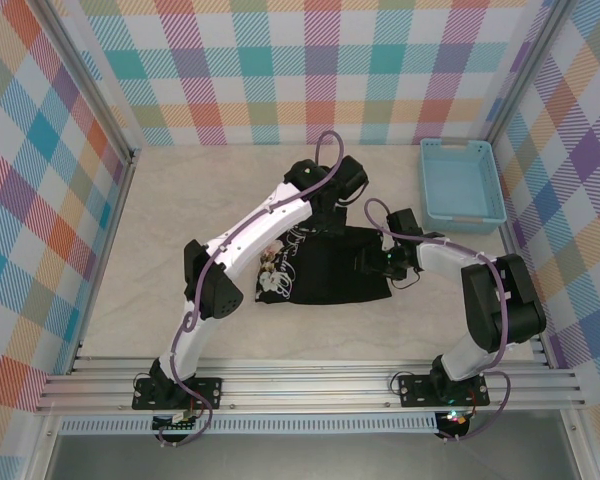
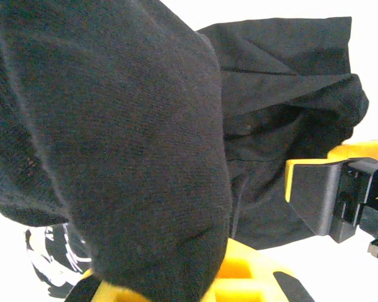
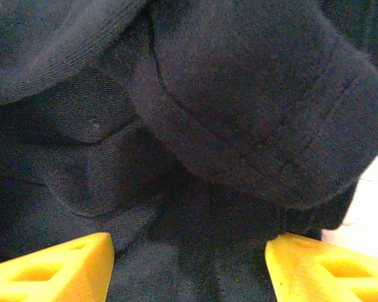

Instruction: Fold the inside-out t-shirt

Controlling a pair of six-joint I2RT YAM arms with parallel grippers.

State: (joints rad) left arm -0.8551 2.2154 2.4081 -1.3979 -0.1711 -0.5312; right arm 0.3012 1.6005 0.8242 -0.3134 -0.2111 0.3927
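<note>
On the table (image 1: 160, 230), black t-shirt (image 1: 335, 272), left hand (image 2: 176, 283) pinching it, right hand (image 3: 189, 264) spread over its cloth

- I log one inside-out t-shirt (image 1: 342, 268): black, soft cloth.
- State: crumpled, gathered in thick rounded folds, a stitched hem (image 3: 283, 157) curling over the top layer.
- Position: mid-table (image 1: 160, 220), mostly low and spread, pale print (image 1: 275, 272) at its left edge.
</note>
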